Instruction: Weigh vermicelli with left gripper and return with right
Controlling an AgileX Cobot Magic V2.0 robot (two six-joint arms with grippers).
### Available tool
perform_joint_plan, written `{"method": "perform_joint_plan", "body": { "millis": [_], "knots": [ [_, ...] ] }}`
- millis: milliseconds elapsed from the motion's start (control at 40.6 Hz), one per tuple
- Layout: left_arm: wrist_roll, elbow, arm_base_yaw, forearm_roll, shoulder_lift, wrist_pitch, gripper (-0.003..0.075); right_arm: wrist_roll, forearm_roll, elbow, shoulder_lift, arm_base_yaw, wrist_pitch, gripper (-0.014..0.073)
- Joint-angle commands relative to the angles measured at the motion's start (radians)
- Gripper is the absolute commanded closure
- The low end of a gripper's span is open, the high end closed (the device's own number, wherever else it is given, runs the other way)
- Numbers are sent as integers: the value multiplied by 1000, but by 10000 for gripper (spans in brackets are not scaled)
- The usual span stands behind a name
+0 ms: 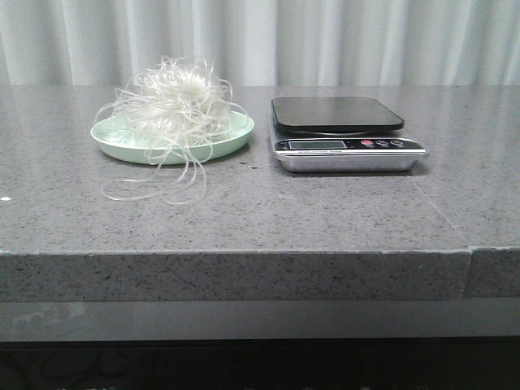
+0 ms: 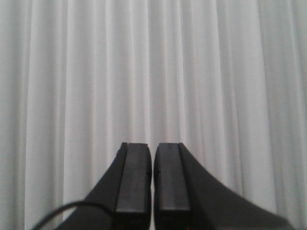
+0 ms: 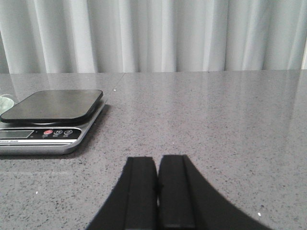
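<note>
The vermicelli (image 1: 179,101), a fluffy tangle of thin translucent white strands, sits on a pale mint-green plate (image 1: 236,134) at the table's left; loose loops trail over the plate's front onto the table. A digital scale (image 1: 337,114) with a black platform and silver front stands to its right, empty; it also shows in the right wrist view (image 3: 50,105). Neither gripper shows in the front view. My left gripper (image 2: 152,148) is shut and empty, facing the white curtain. My right gripper (image 3: 157,160) is shut and empty, low over the table, right of the scale.
The grey speckled stone table (image 1: 260,211) ends in a front edge near me. A white pleated curtain (image 1: 325,41) hangs behind it. A sliver of the green plate shows at the edge of the right wrist view (image 3: 5,102).
</note>
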Motion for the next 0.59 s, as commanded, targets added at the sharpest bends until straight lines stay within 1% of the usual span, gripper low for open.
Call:
{"method": "perform_joint_plan", "body": {
  "millis": [0, 74, 148, 197, 271, 369, 492, 566],
  "knots": [
    [-6, -129, 1, -9, 157, 33, 572, -8, -2, -8, -15, -4, -86, 437],
    [-6, -203, -13, -41, 265, 82, 568, -8, -2, -8, -15, -4, -88, 437],
    [-6, -283, -44, -82, 357, 138, 543, -8, -2, -8, -15, -4, -88, 437],
    [-6, -333, -77, -94, 418, 185, 507, -8, -2, -8, -15, -4, -88, 437],
    [-6, -417, -150, -94, 515, 267, 424, -8, -2, -8, -15, -4, -88, 437],
    [-6, -503, -240, -94, 626, 363, 338, -8, -2, -8, -15, -4, -93, 437],
    [-6, -595, -323, -99, 761, 421, 269, -8, -2, -8, -15, -4, -93, 437],
    [-6, -652, -341, -155, 843, 468, 241, -8, -2, -8, -15, -4, -93, 437]
  ]
}}
